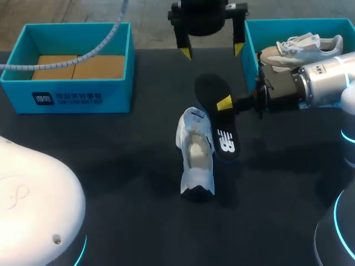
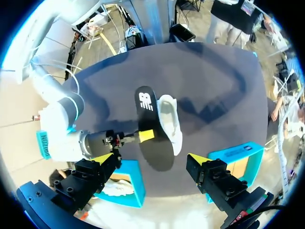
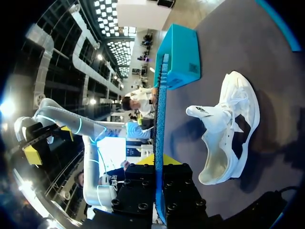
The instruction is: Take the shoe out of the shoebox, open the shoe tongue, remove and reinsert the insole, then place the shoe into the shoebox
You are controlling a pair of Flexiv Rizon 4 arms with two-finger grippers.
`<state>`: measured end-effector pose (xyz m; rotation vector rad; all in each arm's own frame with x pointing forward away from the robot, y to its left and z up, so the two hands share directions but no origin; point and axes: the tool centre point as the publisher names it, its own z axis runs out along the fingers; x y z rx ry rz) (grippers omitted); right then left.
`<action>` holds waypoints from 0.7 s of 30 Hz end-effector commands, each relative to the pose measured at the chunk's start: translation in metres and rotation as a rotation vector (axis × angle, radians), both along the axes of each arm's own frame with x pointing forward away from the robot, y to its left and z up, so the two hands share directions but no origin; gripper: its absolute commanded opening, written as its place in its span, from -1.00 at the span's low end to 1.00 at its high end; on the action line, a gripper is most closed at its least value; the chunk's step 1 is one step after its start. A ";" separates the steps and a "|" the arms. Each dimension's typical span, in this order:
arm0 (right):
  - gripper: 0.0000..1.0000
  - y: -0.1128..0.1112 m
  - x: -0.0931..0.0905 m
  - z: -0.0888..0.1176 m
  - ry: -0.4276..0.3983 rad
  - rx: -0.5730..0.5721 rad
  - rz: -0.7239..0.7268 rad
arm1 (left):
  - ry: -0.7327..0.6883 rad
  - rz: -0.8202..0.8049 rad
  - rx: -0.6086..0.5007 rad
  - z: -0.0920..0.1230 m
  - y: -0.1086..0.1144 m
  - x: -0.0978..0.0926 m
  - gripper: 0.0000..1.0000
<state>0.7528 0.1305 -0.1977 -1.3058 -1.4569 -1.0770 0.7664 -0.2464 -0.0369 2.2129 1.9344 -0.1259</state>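
Lying on table [image 1: 111, 166], shoe [image 1: 195, 155] was seen opening upward, tongue pulled open; insole [image 1: 224, 141] was pinched at mid-length by right gripper [image 1: 224, 103], just beside shoe on that arm's side, long axes near parallel. Left gripper [image 1: 212, 51] was held spread, farther off.

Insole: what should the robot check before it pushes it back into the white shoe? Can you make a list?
1. Is the insole gripped by the right tool? Ok, it is pinched from both sides.
2. Is the tongue of the shoe pulled open? Ok.
3. Is the insole over the shoe's opening? Not ok, it is beside the shoe.
4. Is the left tool steadying the shoe? Not ok, it is open and well away.
5. Is the toe end inside the shoe clear? Cannot tell, it is hidden.
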 end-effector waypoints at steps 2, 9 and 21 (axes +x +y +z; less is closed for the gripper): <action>-1.00 -0.002 -0.003 0.002 0.001 -0.006 -0.010 | -0.002 -0.063 -0.220 -0.011 0.024 -0.008 1.00; -1.00 -0.004 0.000 0.004 0.002 -0.013 -0.017 | -0.016 -0.108 -0.400 -0.015 0.039 -0.013 1.00; -1.00 -0.006 0.003 0.007 0.000 -0.022 -0.030 | 0.025 -0.025 -0.622 -0.031 0.065 -0.013 1.00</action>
